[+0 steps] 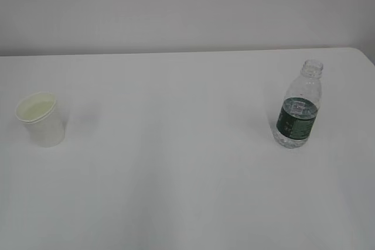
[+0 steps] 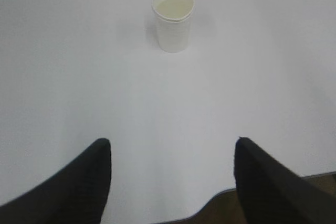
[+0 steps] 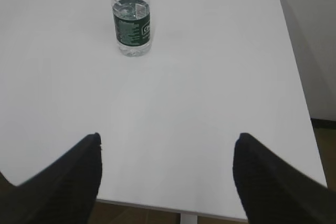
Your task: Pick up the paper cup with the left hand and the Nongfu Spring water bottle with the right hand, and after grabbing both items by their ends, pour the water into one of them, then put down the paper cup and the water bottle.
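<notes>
1. nearest each wrist camera, both pincers were spread wide and empty. the left hand (image 2: 170, 182) showed its 2 black fingers (image 2: 79, 182) at 7 and 5 o'clock of its view, hanging over the near edge of the white table (image 2: 79, 77).
2. the right hand (image 3: 167, 179) stood the same way, its fingers (image 3: 273, 182) splayed above the near table edge, nothing between them. neither arm showed in the exterior view.
3. farther out, the paper cup (image 2: 173, 19) stood upright at 12 o'clock of the left hand, well apart from it; in the exterior view the cup (image 1: 40, 119) sat at 9 o'clock.
4. the nongfu spring water bottle (image 3: 132, 22) stood upright and capless at about 11 o'clock of the right hand, well apart too; the exterior view put the bottle (image 1: 299, 106) at 3 o'clock. water (image 3: 131, 10) seemed to sit near the label's top.
5. the step in hand looked like the 1st reach. judged from this, each hand should run level and straight, the right veering slightly left, fingers straddling the body low on the cup and at the bottle's label, closing gently so the thin cup would not crush nor the open bottle tip.
</notes>
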Controlling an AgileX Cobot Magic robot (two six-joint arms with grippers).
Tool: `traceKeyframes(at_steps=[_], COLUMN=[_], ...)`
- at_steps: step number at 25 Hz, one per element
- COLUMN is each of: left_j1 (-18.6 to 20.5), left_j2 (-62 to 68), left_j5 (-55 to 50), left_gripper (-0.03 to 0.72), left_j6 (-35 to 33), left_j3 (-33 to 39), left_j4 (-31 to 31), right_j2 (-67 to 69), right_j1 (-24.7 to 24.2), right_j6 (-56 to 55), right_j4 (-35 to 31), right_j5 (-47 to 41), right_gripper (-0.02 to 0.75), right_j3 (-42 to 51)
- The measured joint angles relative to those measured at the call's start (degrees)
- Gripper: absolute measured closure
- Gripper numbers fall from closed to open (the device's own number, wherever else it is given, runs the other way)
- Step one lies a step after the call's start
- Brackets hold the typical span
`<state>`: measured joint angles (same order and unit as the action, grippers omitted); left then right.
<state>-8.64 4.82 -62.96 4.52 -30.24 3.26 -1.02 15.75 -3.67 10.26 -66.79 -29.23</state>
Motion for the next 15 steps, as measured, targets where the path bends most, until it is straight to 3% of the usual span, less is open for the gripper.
traceKeyframes(at_steps=[15], left_j1=[0.0], left_j2=[0.0], left_j5=[0.0], left_gripper=[0.165], left_j6=[0.0], left_j3=[0.0], left_j4=[0.0], right_j2=[0.0], right_j1=[0.0], right_j6=[0.0], right_j4=[-0.4], right_j5=[0.8], right_gripper=[0.147], right_j3=[0.7])
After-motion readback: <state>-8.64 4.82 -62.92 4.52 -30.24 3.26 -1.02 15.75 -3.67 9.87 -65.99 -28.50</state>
